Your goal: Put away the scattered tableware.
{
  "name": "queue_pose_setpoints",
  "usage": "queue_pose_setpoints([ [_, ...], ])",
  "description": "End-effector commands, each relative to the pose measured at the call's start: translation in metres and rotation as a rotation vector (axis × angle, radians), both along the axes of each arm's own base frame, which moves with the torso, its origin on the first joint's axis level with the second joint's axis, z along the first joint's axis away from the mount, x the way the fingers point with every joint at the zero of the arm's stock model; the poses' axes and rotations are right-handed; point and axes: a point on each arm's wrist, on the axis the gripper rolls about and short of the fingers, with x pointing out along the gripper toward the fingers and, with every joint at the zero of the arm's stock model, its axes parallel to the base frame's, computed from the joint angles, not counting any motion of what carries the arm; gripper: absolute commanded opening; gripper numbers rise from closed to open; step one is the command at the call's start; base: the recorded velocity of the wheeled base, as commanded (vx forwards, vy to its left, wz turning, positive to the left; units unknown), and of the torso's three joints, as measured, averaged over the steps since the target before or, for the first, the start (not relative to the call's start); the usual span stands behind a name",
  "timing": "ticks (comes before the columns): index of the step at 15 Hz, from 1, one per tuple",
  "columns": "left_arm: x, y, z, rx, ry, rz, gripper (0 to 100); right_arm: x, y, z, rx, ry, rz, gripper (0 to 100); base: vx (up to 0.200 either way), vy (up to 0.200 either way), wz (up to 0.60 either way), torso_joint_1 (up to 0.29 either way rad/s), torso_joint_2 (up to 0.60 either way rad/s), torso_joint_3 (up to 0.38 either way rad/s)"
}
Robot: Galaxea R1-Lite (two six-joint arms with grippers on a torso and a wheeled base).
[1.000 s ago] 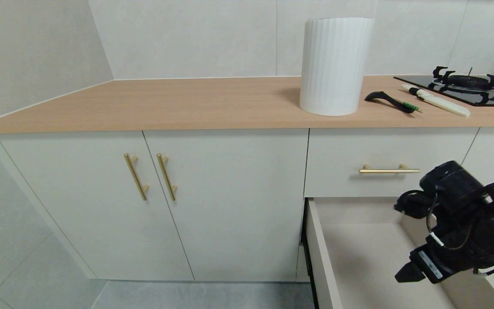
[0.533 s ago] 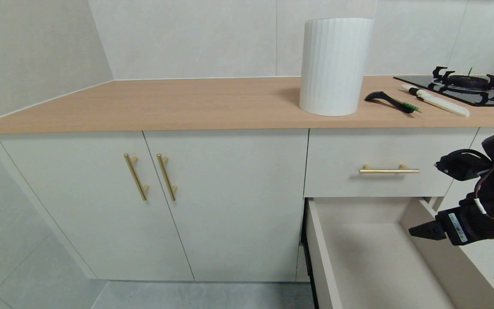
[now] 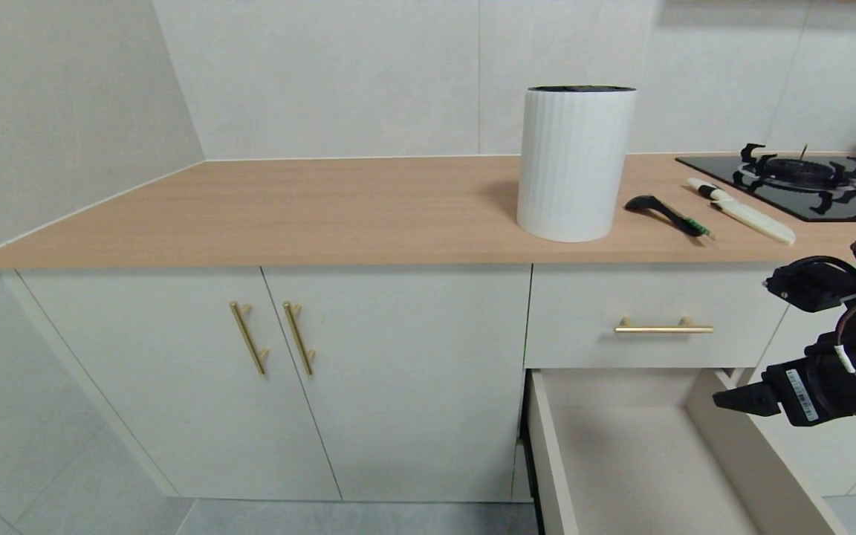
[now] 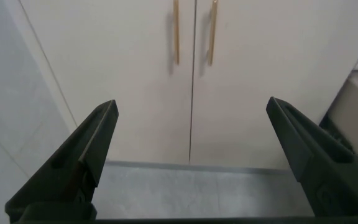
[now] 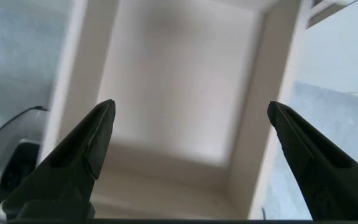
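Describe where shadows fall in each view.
Head view: the canister throws a soft shadow leftward on the counter; a darker band crosses the wall at upper right. Left wrist view: doors evenly lit, no hard shadow. Right wrist view: drawer softly shaded inside.

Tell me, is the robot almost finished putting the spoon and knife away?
Not yet. Done: the bottom drawer is pulled open, with nothing visible inside. In hand: nothing; the right gripper hangs near the drawer with its fingers open. Left: the black spoon and white knife lie on the counter, waiting to go in.
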Motion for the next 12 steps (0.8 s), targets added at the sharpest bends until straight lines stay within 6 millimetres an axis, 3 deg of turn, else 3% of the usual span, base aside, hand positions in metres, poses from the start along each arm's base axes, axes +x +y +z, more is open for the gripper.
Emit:
queue_pose_setpoints([
  [1, 0.0000, 0.0000, 0.0002, -0.002, -0.002, 0.001, 100, -0.0002, 0.0000, 0.0001, 0.000, -0.001, 0.000, 100, 0.000, 0.000, 0.00, 0.159, -0.49, -0.286],
  [9, 0.0000, 0.0000, 0.0002, 0.000, -0.001, 0.001, 100, 0.0002, 0.0001, 0.0008, 0.002, -0.011, 0.003, 100, 0.000, 0.000, 0.00, 0.186, -0.47, -0.283],
  [12, 0.0000, 0.0000, 0.0002, 0.000, -0.001, 0.001, 100, 0.0080, 0.0022, 0.0061, 0.016, -0.083, 0.006, 100, 0.000, 0.000, 0.00, 0.077, -0.16, -0.092],
])
